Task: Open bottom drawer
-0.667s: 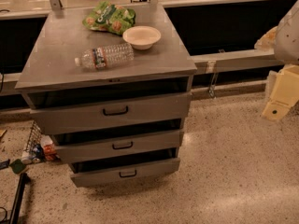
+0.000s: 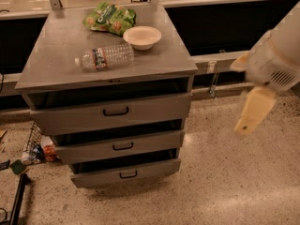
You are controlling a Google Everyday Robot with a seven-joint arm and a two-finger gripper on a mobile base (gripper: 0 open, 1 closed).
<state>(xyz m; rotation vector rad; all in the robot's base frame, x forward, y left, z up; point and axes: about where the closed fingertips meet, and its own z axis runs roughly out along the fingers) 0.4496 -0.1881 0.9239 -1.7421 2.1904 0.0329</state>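
The grey cabinet (image 2: 56,67) has three drawers. The bottom drawer (image 2: 93,176) is the lowest and shallowest front, near the floor, with a small black pull handle (image 2: 128,174). A dark gap shows above its front. The middle drawer (image 2: 84,150) and the taller top drawer (image 2: 70,116) sit above it. My gripper (image 2: 247,121) is cream-coloured and hangs in the air at the right, well to the right of the cabinet and above the level of the bottom drawer. It touches nothing. The white arm (image 2: 281,55) comes in from the upper right.
On the cabinet top lie a plastic water bottle (image 2: 105,56), a white bowl (image 2: 142,36) and a green snack bag (image 2: 109,18). A wire basket with small items (image 2: 36,146) sits on the floor at the cabinet's left. A dark counter front runs behind. Speckled floor lies between gripper and cabinet.
The arm and gripper have moved left and a little down, closer to the cabinet. The drawers and the things on top have not moved.
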